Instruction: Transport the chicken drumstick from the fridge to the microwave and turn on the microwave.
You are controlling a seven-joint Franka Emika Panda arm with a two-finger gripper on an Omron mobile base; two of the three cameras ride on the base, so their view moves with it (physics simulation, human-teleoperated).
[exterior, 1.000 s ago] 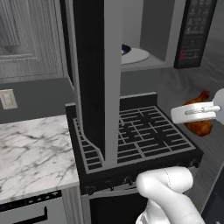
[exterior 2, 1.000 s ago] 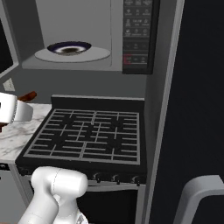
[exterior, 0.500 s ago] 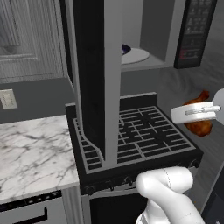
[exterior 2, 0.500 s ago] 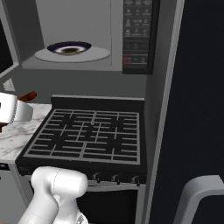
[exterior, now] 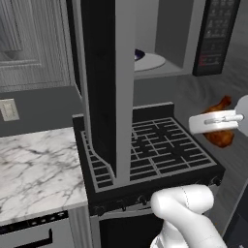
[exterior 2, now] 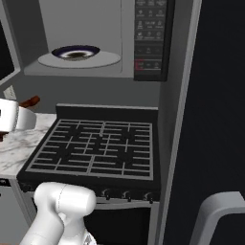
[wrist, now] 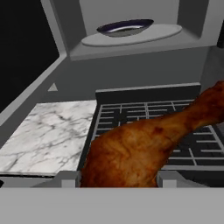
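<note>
Reddish-brown chicken drumstick (wrist: 140,151) sits clamped between my fingers (wrist: 68,178) at lower centre of the hand view; microwave (wrist: 131,33) open at top

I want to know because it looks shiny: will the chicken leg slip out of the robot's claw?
Maybe a little. The chicken drumstick looks glossy, so probably slippery. It is fat at one end and thin at the other, so it might twist in the claw. It holds its shape, so likely stiff.

Lighting even and flat, moderately dim; no distinct source. Rendering sharp, no blur or edge distortion. Drumstick (wrist: 131,153) at the hand shows faint gloss; shadows soft.
</note>
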